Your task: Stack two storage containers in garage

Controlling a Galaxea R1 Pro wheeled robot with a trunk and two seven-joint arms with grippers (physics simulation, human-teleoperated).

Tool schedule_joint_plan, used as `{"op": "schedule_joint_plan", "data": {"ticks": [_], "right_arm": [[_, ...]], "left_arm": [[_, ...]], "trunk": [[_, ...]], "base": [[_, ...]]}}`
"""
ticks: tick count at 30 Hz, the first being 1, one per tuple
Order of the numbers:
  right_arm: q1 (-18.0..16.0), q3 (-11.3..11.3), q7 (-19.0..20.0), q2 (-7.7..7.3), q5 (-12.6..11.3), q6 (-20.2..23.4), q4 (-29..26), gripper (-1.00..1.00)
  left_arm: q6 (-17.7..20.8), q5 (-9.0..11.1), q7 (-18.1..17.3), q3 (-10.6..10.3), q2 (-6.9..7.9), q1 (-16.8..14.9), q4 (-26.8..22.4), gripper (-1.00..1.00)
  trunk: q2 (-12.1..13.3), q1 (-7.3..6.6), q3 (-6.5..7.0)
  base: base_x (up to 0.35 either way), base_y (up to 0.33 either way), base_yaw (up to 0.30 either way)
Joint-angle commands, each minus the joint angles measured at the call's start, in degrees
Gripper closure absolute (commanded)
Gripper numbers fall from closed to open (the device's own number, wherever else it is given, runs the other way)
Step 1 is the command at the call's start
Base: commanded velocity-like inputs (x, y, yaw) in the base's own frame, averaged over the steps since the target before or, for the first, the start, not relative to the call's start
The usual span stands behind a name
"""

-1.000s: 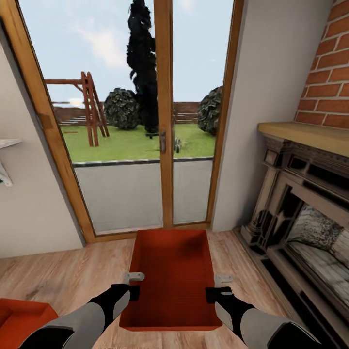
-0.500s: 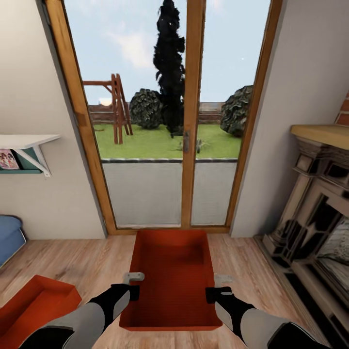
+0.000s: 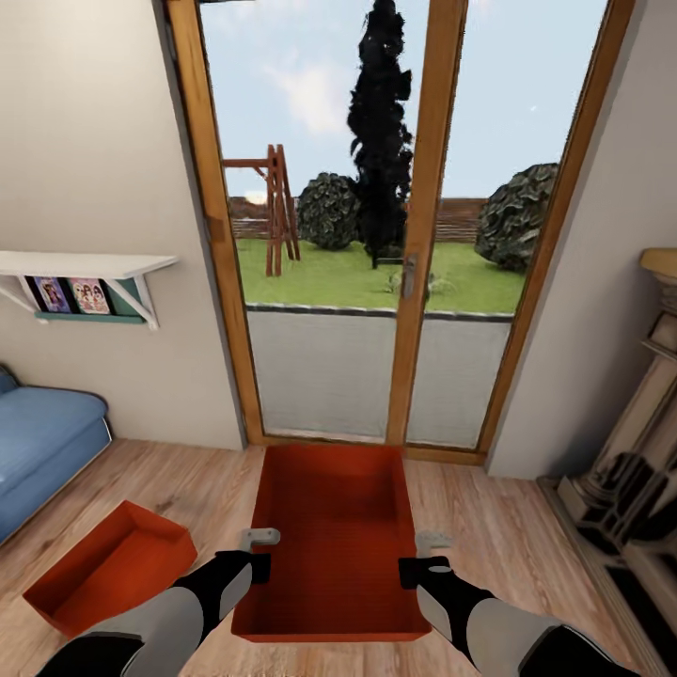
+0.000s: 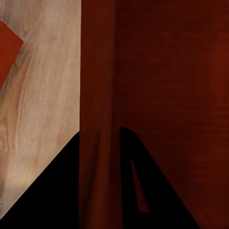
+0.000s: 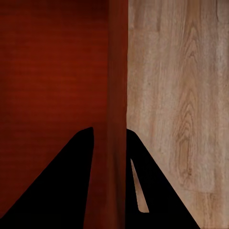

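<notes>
Head view: an orange-red bin (image 3: 331, 536) sits between the two arms, above the light wood floor (image 3: 489, 527), in front of the glass door (image 3: 395, 235). The left gripper (image 3: 260, 553) is at the bin's left wall, the right gripper (image 3: 425, 555) at its right wall. A second bin (image 3: 111, 564) lies on the floor to the left, near a blue sofa (image 3: 42, 442). A white shelf (image 3: 85, 268) hangs on the left wall; a dark fireplace (image 3: 630, 470) stands at right.

Left wrist view: the left gripper's dark fingers (image 4: 52, 191) straddle the bin wall (image 4: 98, 95), clamped on it; the second bin's corner (image 4: 7, 50) lies on the floor beyond.

Right wrist view: the right gripper's fingers (image 5: 57, 191) straddle the opposite wall (image 5: 117, 71), likewise clamped, the ribbed base on one side and floor planks (image 5: 176, 95) on the other.
</notes>
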Motion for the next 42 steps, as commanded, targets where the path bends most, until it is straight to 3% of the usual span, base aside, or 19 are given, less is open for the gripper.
{"op": "schedule_joint_plan", "data": {"ticks": [1, 42], "right_arm": [[-0.04, 0.90, 0.07, 0.36, -1.44, -0.07, 0.23, 1.00], [-0.04, 0.90, 0.03, 0.39, -1.44, -0.07, 0.23, 1.00]], "left_arm": [[0.23, -0.31, 0.39, 0.21, -0.05, -0.06, -0.33, 1.00], [0.23, -0.31, 0.40, 0.21, -0.05, -0.06, -0.33, 1.00]], "trunk": [[-0.13, 0.03, -0.12], [-0.13, 0.03, -0.12]], "base": [[0.000, 0.000, 0.300], [0.000, 0.000, 0.300]]}}
